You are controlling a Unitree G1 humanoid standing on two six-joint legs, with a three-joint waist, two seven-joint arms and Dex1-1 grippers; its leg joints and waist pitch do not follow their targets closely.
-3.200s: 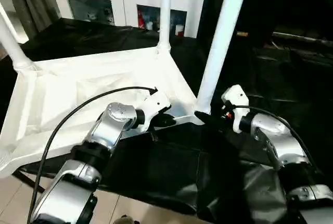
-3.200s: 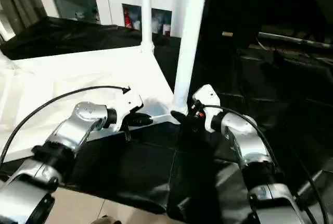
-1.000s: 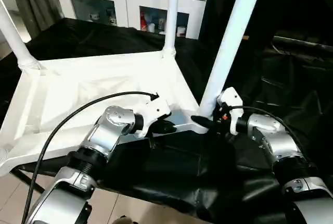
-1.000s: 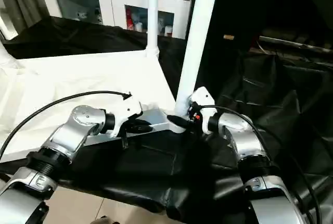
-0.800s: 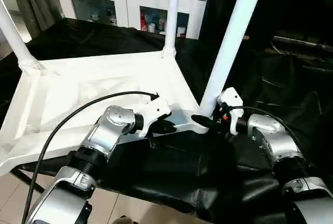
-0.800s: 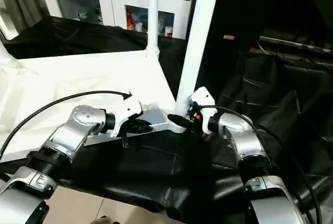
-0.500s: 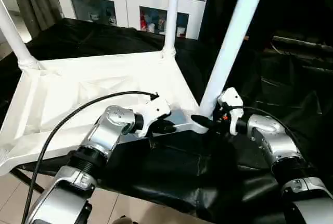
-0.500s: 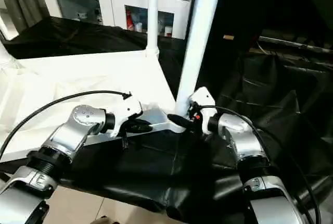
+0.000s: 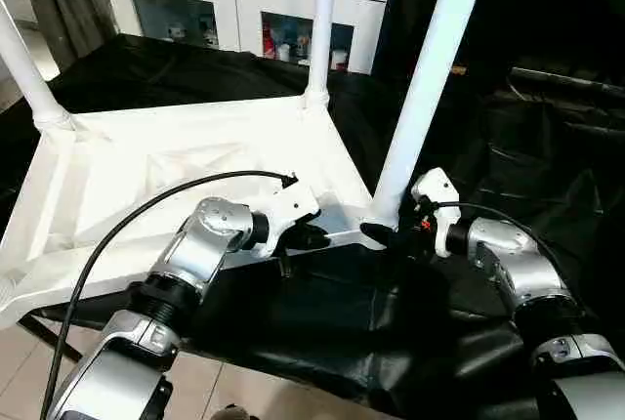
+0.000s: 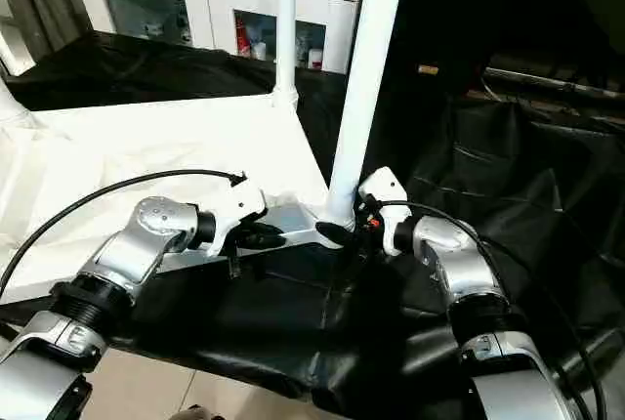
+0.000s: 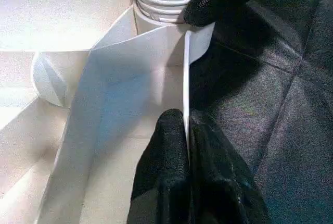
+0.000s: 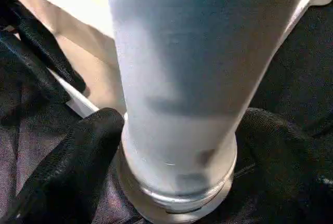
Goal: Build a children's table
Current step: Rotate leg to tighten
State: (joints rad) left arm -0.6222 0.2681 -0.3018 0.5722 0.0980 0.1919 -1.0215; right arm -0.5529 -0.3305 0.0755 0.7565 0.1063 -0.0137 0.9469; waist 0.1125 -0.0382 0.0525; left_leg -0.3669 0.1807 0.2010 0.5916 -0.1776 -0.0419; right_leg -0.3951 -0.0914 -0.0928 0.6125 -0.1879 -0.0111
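- Tabletop point(image 9: 176, 171) of the children's table lies upside down on the black-draped worktop point(image 9: 322, 313), ribbed underside up, near edge toward the robot.
- Legs stand in all four corner sockets; the nearest leg point(image 9: 420, 88) rises almost upright from the near right corner, its long axis leaning slightly right.
- Right gripper point(image 12: 171, 146) sits at that leg's base, fingers point(image 12: 78, 146) spread wide on either side of the collar, close against it but not visibly squeezing.
- Left gripper point(image 11: 187, 130) is pinched shut on the tabletop's thin near rim, just beside that corner, steadying it.
- Next move turns on the right arm: the leg lies straight ahead between its fingers, so I'd judge it best placed to regrip or let go.
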